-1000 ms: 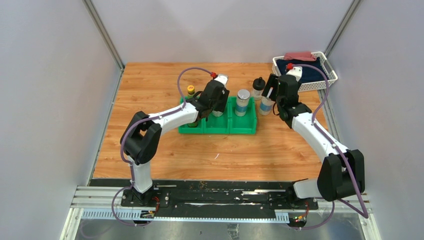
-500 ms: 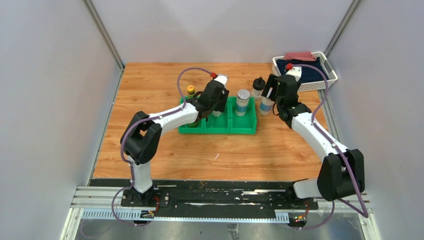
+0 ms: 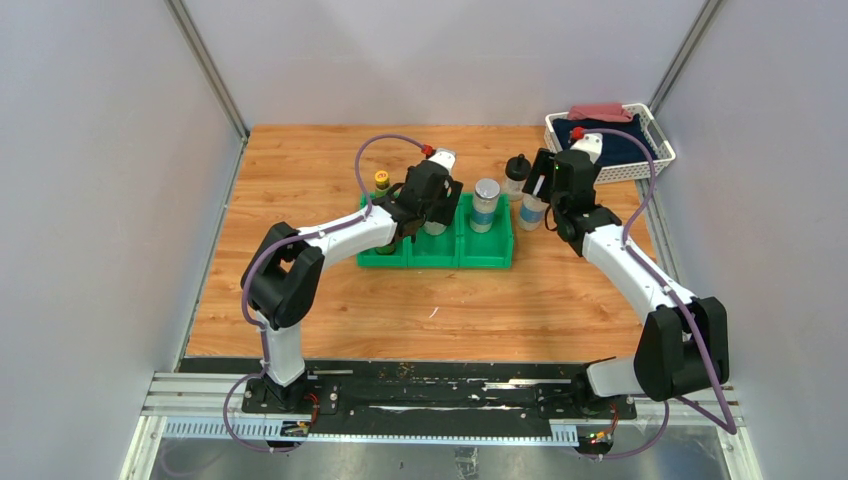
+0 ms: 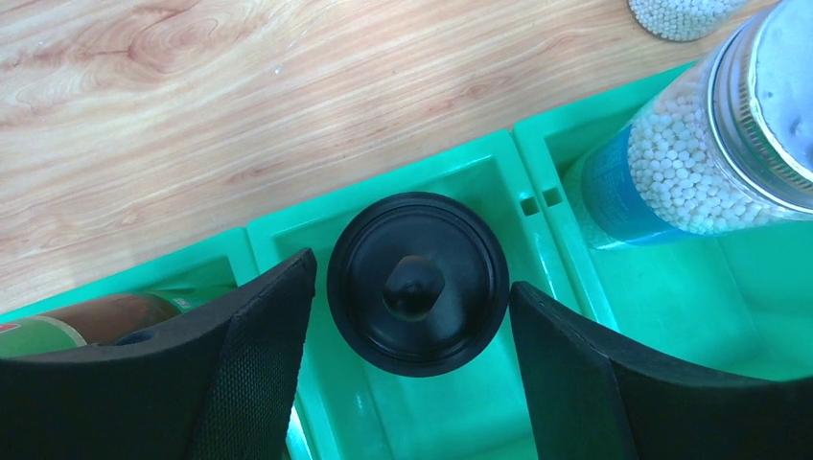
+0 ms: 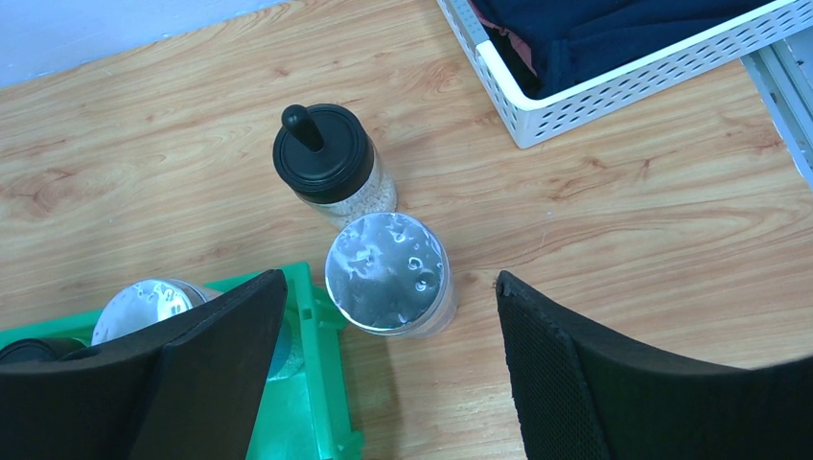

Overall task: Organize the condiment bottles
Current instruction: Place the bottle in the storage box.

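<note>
The green bin (image 3: 488,250) lies mid-table. My left gripper (image 3: 430,205) is open over its middle compartment, its jaws (image 4: 412,287) on either side of a black knob-lid bottle (image 4: 418,283), with a small gap on each side. A brown bottle (image 4: 96,321) shows in the left compartment, mostly hidden by my finger. It has a yellow cap. A silver-lidded shaker (image 3: 486,203) stands in the right compartment. My right gripper (image 5: 391,307) is open above a second shaker (image 5: 386,273) on the table beside the bin. Another knob-lid bottle (image 5: 323,158) stands behind it.
A white basket (image 3: 655,160) with dark and red cloth sits at the back right corner, also in the right wrist view (image 5: 614,81). Grey walls close the table on the left, back and right. Bare wood lies in front of the bin.
</note>
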{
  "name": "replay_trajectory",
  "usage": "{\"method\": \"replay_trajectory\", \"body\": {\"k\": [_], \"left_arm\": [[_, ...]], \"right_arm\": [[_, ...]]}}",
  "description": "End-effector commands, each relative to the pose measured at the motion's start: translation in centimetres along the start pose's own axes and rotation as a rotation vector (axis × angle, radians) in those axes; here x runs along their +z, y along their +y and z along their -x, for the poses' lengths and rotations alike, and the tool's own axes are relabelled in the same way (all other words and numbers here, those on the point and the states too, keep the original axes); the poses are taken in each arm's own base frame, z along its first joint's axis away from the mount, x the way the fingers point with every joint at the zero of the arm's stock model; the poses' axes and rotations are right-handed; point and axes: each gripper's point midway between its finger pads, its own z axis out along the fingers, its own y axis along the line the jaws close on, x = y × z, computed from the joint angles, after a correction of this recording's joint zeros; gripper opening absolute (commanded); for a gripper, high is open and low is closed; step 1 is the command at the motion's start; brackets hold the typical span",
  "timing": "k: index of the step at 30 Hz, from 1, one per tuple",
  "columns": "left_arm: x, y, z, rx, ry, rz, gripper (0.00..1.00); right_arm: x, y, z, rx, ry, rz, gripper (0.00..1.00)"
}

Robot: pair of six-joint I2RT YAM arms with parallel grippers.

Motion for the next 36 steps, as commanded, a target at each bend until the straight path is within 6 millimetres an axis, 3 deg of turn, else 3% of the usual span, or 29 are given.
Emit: {"method": "replay_trajectory", "body": {"k": [1, 18, 36], "left_arm": [[0.4, -0.4, 0.9, 0.006, -0.027, 0.009, 0.8], [-0.9, 0.4, 2.7, 0.005, -0.072, 0.031, 0.8], [-0.2, 0.6, 2.0, 0.017, -0.068, 0.052, 0.77]], "right_arm": [[0.0, 0.1, -0.2, -0.018, -0.006, -0.015, 0.84], [-0.1, 0.2, -0.1, -0.019, -0.009, -0.01, 0.84], [-0.3, 0.2, 0.1, -0.021, -0.016, -0.012, 0.84]]}}
